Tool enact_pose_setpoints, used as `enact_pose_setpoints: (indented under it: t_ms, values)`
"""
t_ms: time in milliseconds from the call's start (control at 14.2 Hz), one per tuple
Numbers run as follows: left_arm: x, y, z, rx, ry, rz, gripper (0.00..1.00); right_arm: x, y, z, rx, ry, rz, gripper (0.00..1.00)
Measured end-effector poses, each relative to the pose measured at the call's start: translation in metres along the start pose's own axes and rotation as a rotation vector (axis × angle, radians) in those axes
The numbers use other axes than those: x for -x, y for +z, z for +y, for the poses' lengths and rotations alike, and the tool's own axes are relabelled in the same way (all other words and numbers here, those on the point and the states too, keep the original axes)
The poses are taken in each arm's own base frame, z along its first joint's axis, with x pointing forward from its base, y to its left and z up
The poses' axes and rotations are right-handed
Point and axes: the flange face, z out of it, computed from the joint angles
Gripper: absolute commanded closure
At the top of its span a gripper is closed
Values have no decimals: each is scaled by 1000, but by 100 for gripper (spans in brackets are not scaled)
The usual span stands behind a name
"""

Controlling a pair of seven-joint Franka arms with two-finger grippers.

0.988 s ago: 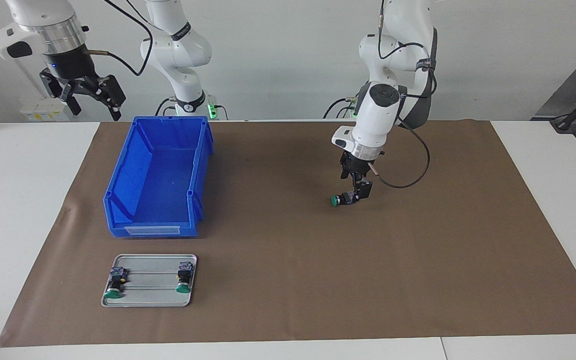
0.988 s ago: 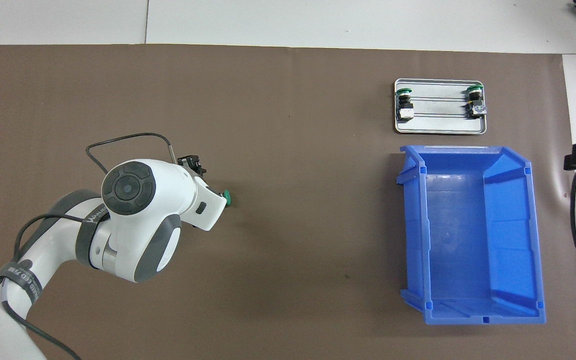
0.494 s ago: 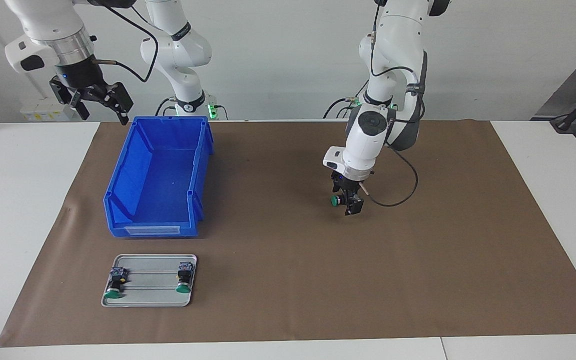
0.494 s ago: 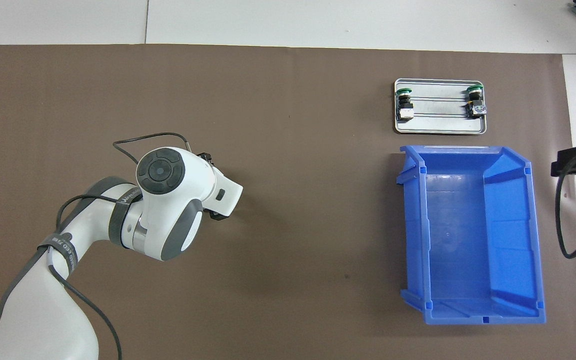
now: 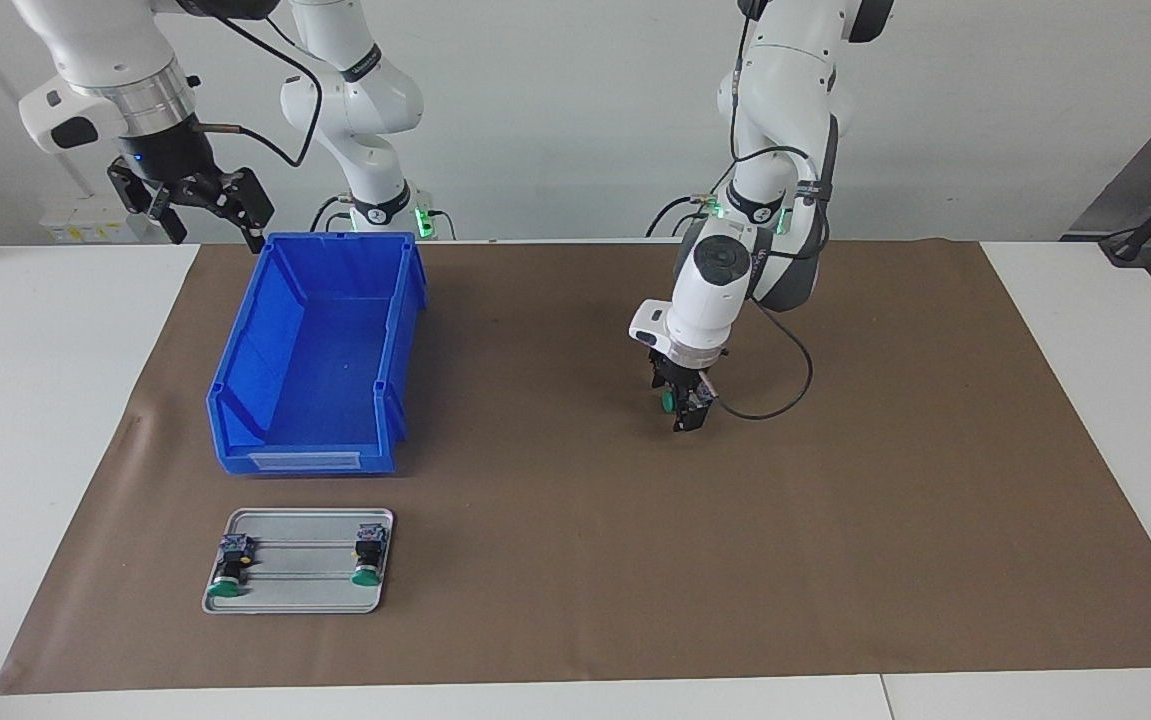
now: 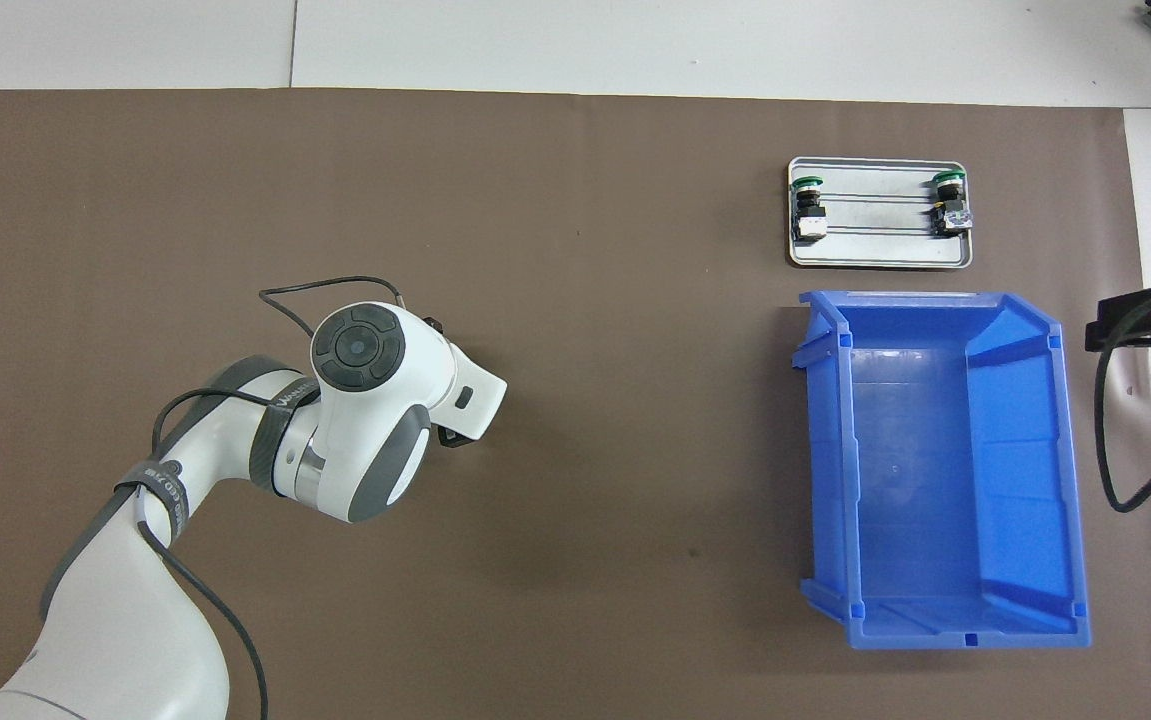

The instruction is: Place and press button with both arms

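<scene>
Three buttons are present: one button [image 5: 670,401] is between the still-open jaws of the left gripper [image 5: 680,405], low over the open brown mat [image 5: 835,520], and two buttons [image 5: 226,570] [image 5: 367,560] lie at either end of one metal tray [image 5: 300,600]. The tray sits at 12 o'clock of the single blue bin [image 6: 935,470] in the overhead view, near the mat's edge. The right gripper [image 5: 197,200] hangs, jaws apart, above the table [image 5: 35,400] just outside the bin's rim.

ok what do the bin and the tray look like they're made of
Bin: likely moulded plastic, going by its uniform glossy blue, ribbed walls and soft highlights. Tray: probably sheet metal, with a pale grey brushed-looking sheen and a thin rolled rim with rounded corners.
</scene>
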Motion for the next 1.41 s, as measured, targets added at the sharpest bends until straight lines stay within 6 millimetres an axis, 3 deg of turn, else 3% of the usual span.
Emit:
enact_pose_setpoints:
  t_ms: [282,565,706,776,847,1129,1412]
  values:
    - [-2,5,7,10,11,-9,23,-7,13,-2,1,-1,-24,0]
    - [-1,6,7,14,8,-13,49,-7,14,-12,1,-19,-23,0]
    - [0,4,5,11,6,-11,69,-6,11,-10,-1,-21,-18,0]
    - [0,4,5,12,5,-12,91,-5,9,-10,-1,-31,-15,0]
    - [0,3,4,12,4,-13,100,-4,8,-10,-2,-39,-12,0]
    - [-4,-7,-1,13,3,-13,100,-7,5,-10,-6,-40,17,0]
    - [-11,-53,-28,-12,-17,8,100,-7,7,-10,-5,-39,14,0]
